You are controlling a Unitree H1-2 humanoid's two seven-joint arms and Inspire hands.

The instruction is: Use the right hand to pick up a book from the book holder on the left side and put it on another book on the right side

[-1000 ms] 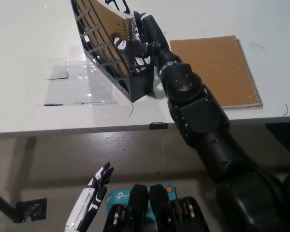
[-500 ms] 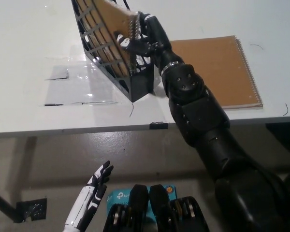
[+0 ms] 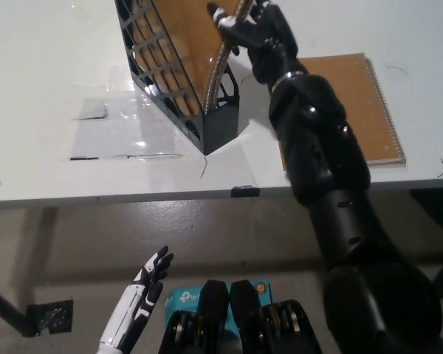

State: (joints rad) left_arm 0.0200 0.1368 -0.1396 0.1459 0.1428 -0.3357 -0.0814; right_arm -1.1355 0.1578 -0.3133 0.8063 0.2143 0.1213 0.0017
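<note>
A glossy black, bulky-segmented right arm ends in a black robot hand [image 3: 255,29]; the left robot hand [image 3: 136,306] is white with black accents.

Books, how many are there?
2. One brown book stands in the black book holder, gripped by the right hand. One spiral book lies flat on the table. The holder may hide more.

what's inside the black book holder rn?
One brown spiral-bound book, gripped by the right hand and tilted out of the book holder. Its lower part is hidden behind the holder's walls.
</note>
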